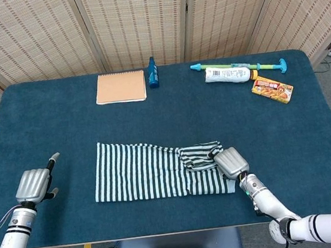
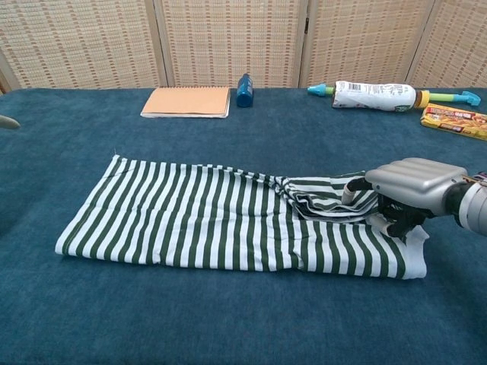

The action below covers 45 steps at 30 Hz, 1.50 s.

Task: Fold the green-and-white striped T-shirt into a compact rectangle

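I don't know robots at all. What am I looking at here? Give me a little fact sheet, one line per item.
Shirt: green-and-white striped T-shirt lies flat as a long band, bunched fold near its right end
Right hand: right hand sits at the shirt's right end, fingers curled down by the bunched fold; whether it grips cloth is unclear
Left hand: left hand left of the shirt, apart from it
Far edge: notebook, blue bottle, white tube, snack box
Table: blue cloth
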Each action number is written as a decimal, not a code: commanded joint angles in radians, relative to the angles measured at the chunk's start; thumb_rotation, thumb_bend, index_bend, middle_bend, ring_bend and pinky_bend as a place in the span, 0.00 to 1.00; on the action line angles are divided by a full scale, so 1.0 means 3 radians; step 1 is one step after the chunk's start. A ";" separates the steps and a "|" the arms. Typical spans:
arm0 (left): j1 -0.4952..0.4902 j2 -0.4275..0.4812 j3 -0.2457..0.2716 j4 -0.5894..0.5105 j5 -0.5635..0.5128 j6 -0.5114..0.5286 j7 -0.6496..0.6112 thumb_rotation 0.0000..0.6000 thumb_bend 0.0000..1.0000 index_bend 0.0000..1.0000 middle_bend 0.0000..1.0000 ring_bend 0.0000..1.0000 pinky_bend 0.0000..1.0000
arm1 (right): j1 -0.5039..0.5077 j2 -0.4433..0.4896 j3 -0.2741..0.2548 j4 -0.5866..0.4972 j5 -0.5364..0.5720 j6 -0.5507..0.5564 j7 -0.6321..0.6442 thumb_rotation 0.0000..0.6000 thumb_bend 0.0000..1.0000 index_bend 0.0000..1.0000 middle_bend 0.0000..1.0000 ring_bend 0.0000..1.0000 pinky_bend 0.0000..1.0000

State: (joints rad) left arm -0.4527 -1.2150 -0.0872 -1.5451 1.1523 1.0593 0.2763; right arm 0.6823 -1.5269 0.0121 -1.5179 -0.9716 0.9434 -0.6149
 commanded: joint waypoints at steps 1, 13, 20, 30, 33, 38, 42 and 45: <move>-0.0006 -0.0001 -0.0005 -0.0007 -0.0002 0.0002 0.0010 1.00 0.27 0.00 0.86 0.77 0.97 | -0.0007 -0.0002 -0.0015 0.0019 0.0024 -0.0022 -0.0004 1.00 0.56 0.25 0.93 1.00 1.00; -0.0044 -0.0003 -0.0048 0.0056 0.0059 0.0041 -0.0009 1.00 0.27 0.00 0.86 0.77 0.97 | -0.0099 0.0268 0.0183 -0.0295 -0.0338 0.0290 0.0364 1.00 0.54 0.25 0.93 1.00 1.00; -0.0176 -0.0157 -0.0021 0.0498 0.0595 0.0075 -0.0373 1.00 0.27 0.05 0.86 0.77 0.97 | -0.0208 0.0610 0.0333 -0.0651 -0.0600 0.0634 0.0515 1.00 0.51 0.25 0.93 1.00 1.00; -0.0435 -0.0786 0.0277 0.2071 0.1727 0.0544 -0.1479 1.00 0.27 0.28 0.86 0.77 0.96 | -0.0449 0.1053 0.0316 -0.1001 -0.0795 0.0915 0.0625 1.00 0.35 0.26 0.93 1.00 1.00; -0.0470 -0.1019 0.0349 0.2553 0.1890 0.0733 -0.1721 1.00 0.25 0.31 0.86 0.77 0.96 | -0.0526 0.1172 0.0293 -0.1081 -0.0799 0.0962 0.0645 1.00 0.29 0.27 0.92 1.00 1.00; -0.0517 -0.1356 0.0440 0.3192 0.2023 0.0896 -0.1846 1.00 0.19 0.30 0.86 0.77 0.96 | -0.0658 0.1311 0.0228 -0.1154 -0.0798 0.1018 0.0667 1.00 0.24 0.29 0.89 0.95 1.00; -0.0519 -0.1598 0.0444 0.3615 0.2017 0.0983 -0.1761 1.00 0.17 0.29 0.86 0.77 0.96 | -0.0739 0.1379 0.0215 -0.1176 -0.0772 0.1057 0.0699 1.00 0.21 0.29 0.87 0.92 1.00; -0.0531 -0.1736 0.0484 0.3875 0.2022 0.0967 -0.1821 1.00 0.17 0.29 0.86 0.77 0.96 | -0.0786 0.1415 0.0228 -0.1185 -0.0750 0.1091 0.0718 1.00 0.21 0.29 0.87 0.92 1.00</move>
State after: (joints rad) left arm -0.6038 -1.6884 0.0413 -0.4447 1.7463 1.3364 -0.2533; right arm 0.4488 -1.1045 0.0793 -1.8722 -1.1985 1.2686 -0.4011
